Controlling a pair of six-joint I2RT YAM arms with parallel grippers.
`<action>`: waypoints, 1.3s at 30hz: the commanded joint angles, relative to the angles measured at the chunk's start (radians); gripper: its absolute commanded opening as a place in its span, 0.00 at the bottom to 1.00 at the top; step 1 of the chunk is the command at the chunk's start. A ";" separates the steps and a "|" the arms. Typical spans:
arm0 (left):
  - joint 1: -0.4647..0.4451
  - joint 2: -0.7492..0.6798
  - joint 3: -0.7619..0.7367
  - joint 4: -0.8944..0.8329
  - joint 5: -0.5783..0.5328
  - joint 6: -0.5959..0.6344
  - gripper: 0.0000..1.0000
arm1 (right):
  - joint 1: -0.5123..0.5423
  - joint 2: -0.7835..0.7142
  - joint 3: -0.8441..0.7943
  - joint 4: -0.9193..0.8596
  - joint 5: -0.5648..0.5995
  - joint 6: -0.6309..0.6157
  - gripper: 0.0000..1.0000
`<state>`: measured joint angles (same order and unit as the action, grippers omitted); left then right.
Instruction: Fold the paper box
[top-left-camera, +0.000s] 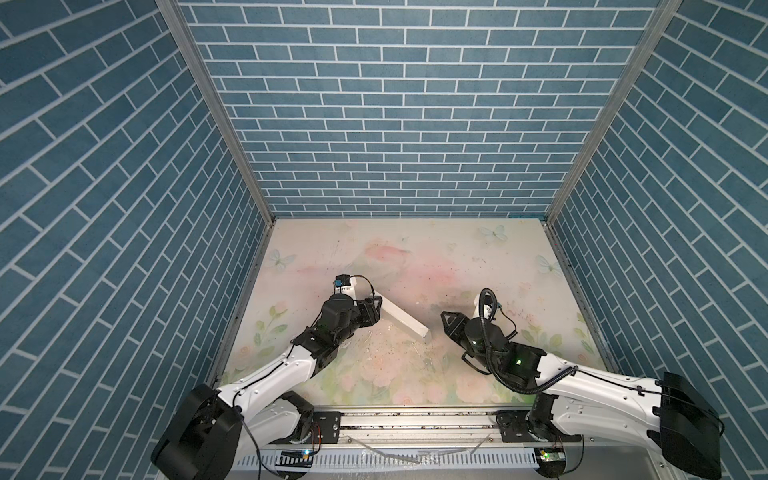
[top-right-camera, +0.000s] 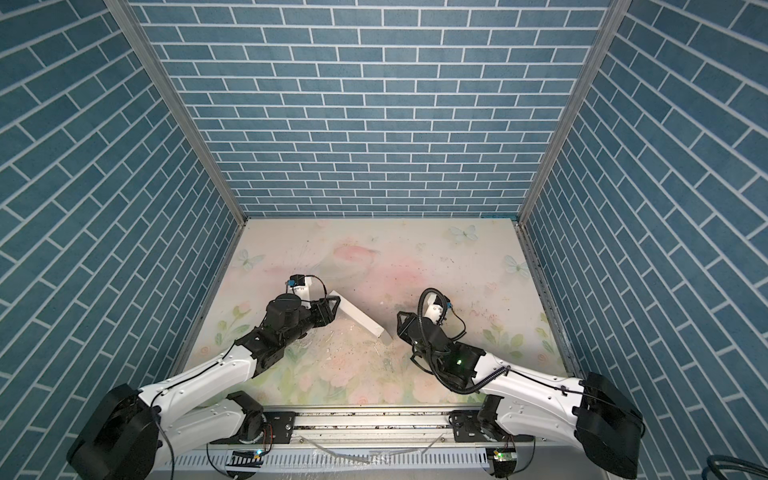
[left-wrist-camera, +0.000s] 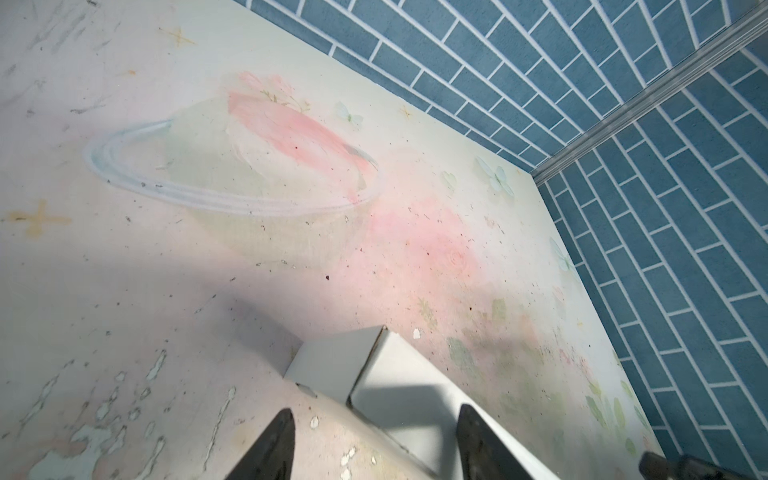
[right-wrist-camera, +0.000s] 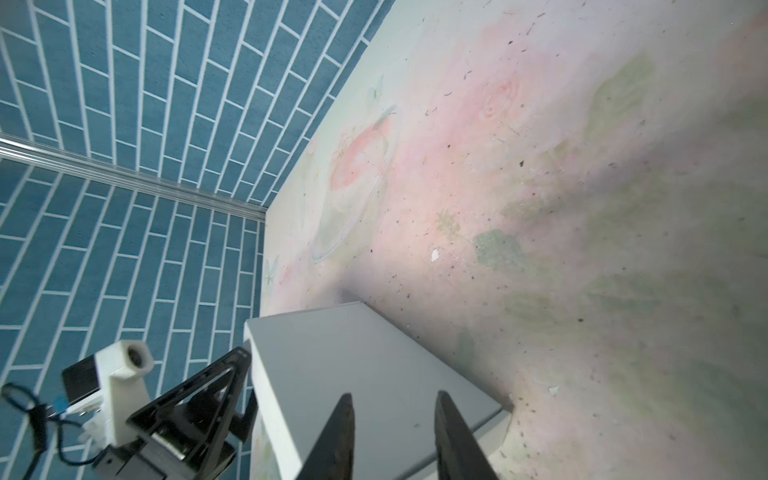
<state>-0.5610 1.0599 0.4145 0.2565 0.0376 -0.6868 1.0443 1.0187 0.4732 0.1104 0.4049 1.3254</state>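
On table (top-left-camera: 415, 257), near the centre in both top views:

1. Paper box (top-left-camera: 401, 316). White cardboard, closed up into a shallow rectangular form. It appears to stand on one long narrow side. From above it reads as a slim white bar running diagonally, with one end at the left hand and the other end pointing toward the right hand. The broad face is plain, with no print. Slots and tabs are too small to make out.

2. Left hand (top-left-camera: 376, 305). Black fingers are spread, one on either side of the box's end. The left wrist view shows bare table between one finger (left-wrist-camera: 278, 440) and the cardboard. Whether the other finger touches the box cannot be told.

3. Right hand (top-left-camera: 445, 324). The fingers are parted with a clear gap and nothing is pinched between them. It sits just beside the box's free end, apart from it in the top views. In the right wrist view the broad white face lies directly ahead of the fingers.

4. Table surface. Pastel floral print with butterflies, scuffed and speckled.

5. Surround. Blue brick-pattern walls (top-left-camera: 395, 104) on three sides.
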 joint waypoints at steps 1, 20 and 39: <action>-0.007 -0.031 0.010 -0.137 -0.026 0.018 0.65 | -0.012 -0.011 0.101 -0.140 -0.065 -0.074 0.35; -0.009 0.128 0.154 -0.113 -0.020 0.059 0.68 | -0.007 0.018 0.256 -0.356 -0.198 -0.146 0.42; 0.145 0.134 0.449 -0.483 0.312 0.346 0.74 | 0.114 0.068 0.382 -0.520 -0.058 -0.087 0.45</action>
<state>-0.4664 1.1782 0.8276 -0.1200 0.2062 -0.4313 1.1351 1.0798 0.8238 -0.3592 0.2817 1.2018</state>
